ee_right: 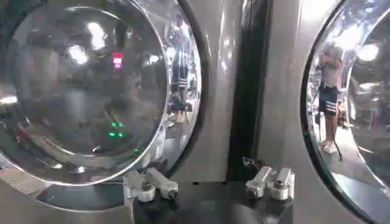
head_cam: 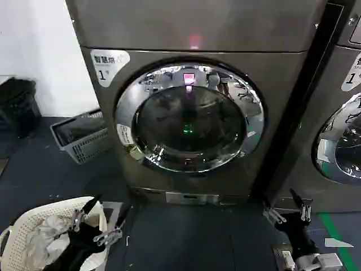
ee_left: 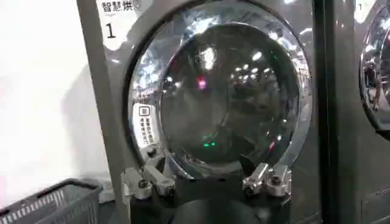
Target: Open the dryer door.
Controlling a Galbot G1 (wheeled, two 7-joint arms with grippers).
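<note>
The dryer is a grey-bronze front-loader straight ahead of me, with a white "1" sticker and a pink light. Its dryer door, a chrome ring round dark glass, sits flush against the front, closed. My left gripper hangs low at the left above a white basket, open and holding nothing. In the left wrist view the left gripper faces the lower part of the door. My right gripper is low at the right, open and empty. In the right wrist view the right gripper faces the gap beside the door.
A neighbouring machine with a similar chrome door stands close on the right. A grey mesh basket lies on the floor left of the dryer, with a black bag behind it. A white laundry basket with clothes sits at the lower left.
</note>
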